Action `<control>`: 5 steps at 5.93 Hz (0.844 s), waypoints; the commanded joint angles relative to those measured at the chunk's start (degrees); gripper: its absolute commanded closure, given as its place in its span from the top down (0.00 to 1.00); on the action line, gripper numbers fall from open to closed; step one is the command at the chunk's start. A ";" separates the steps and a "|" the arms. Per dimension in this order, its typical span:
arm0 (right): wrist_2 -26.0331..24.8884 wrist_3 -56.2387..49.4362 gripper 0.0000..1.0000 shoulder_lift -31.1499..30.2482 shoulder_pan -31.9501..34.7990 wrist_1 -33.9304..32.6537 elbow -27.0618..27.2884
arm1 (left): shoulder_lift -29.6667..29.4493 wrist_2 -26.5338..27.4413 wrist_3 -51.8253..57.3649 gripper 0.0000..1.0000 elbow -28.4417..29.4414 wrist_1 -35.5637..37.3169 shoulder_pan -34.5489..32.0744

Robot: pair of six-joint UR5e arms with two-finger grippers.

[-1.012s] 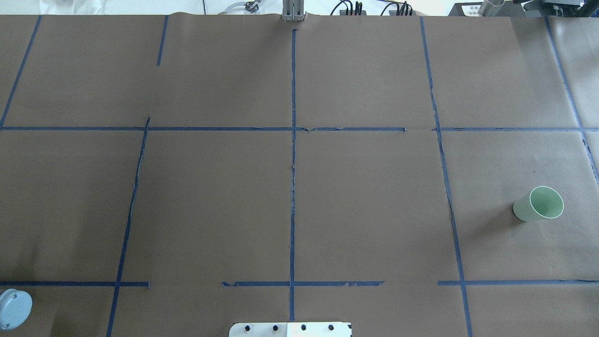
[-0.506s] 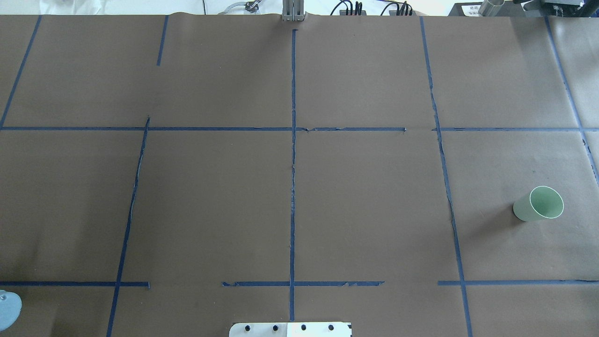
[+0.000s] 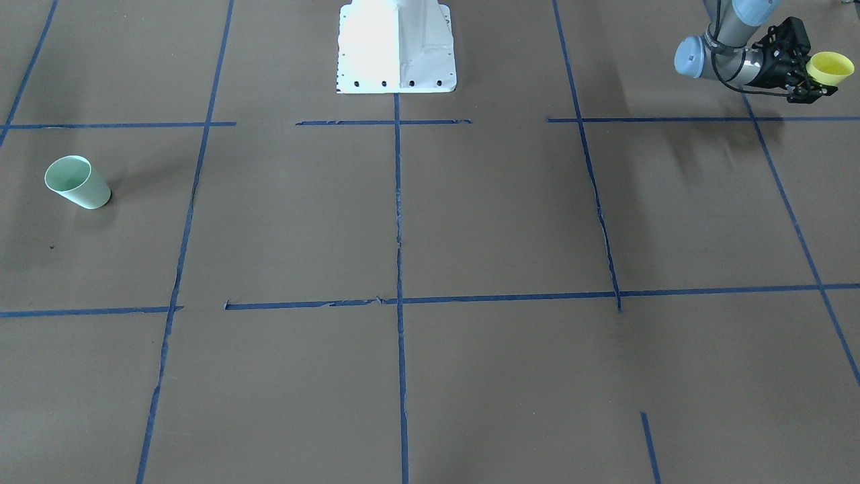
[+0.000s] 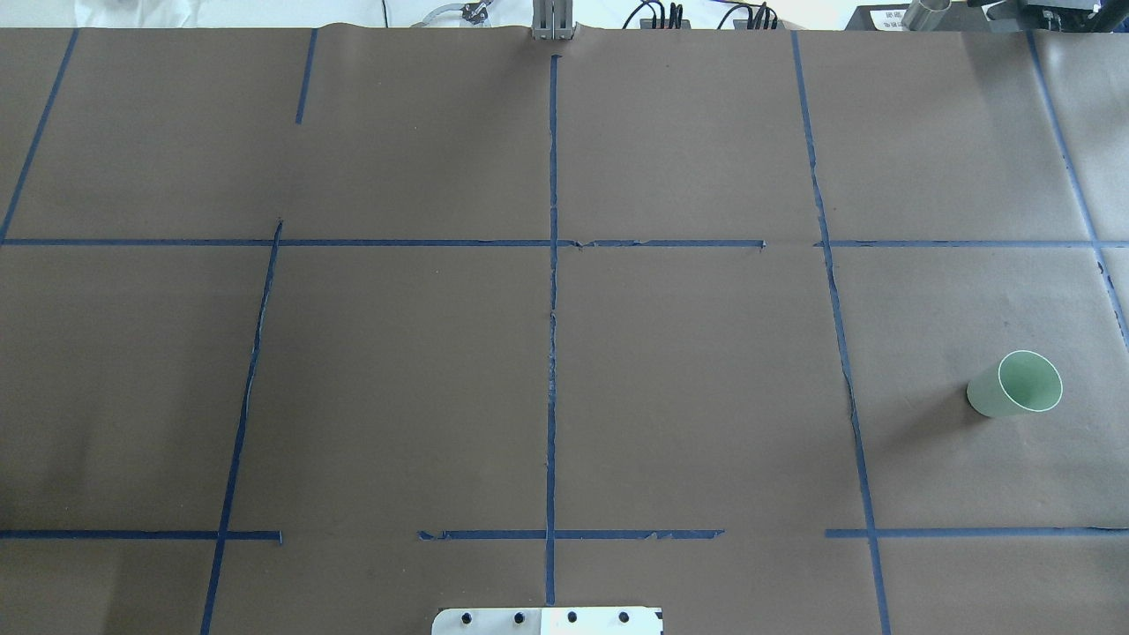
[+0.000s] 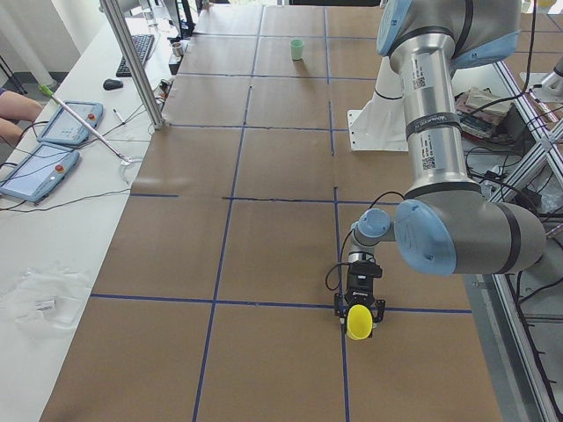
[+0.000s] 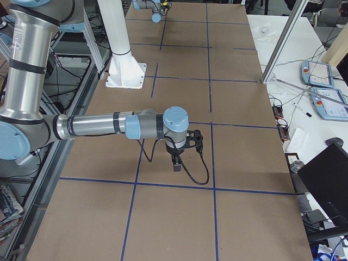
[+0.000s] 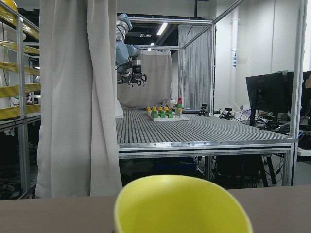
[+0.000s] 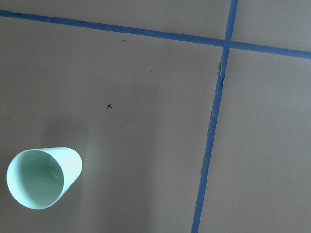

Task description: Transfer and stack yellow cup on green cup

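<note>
The yellow cup (image 3: 832, 66) is held upright in my left gripper (image 3: 811, 74), above the table's near-left corner by the robot's side. It also shows in the exterior left view (image 5: 358, 323) and fills the bottom of the left wrist view (image 7: 182, 206). The green cup (image 4: 1014, 385) stands upright on the right part of the table, far from the yellow one; it also shows in the front-facing view (image 3: 77, 183) and the right wrist view (image 8: 43, 177). My right gripper (image 6: 176, 162) shows only in the exterior right view, pointing down; it is open.
Blue tape lines divide the brown table cover into squares. The white robot base plate (image 4: 547, 620) sits at the middle of the robot's edge. A metal post (image 5: 132, 61) and tablets (image 5: 40, 167) stand on the operators' side.
The grey-blue joint of my left arm at the overhead view's bottom left has slid out of that view to the left. The green cup has not moved.
</note>
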 commanded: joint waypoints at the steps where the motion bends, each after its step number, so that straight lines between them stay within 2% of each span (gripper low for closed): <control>1: 0.02 -0.03 1.00 -0.25 0.00 -0.09 -0.06 | 0.21 8.52 9.13 0.63 -0.04 -3.97 -8.71; 2: 0.10 -0.03 1.00 -0.51 0.00 -0.09 -0.06 | -0.23 13.10 15.28 0.63 -0.04 -6.52 -14.00; 3: 0.28 0.06 1.00 -0.51 0.00 -0.09 -0.06 | -0.40 18.89 25.17 0.63 0.04 -12.63 -21.54; 4: 0.54 0.06 1.00 -0.51 0.00 -0.09 -0.06 | -1.36 22.25 36.41 0.63 1.00 -21.66 -27.88; 5: 0.72 -0.03 1.00 -0.51 0.00 -0.09 -0.06 | -2.76 22.55 50.61 0.63 1.01 -32.54 -35.33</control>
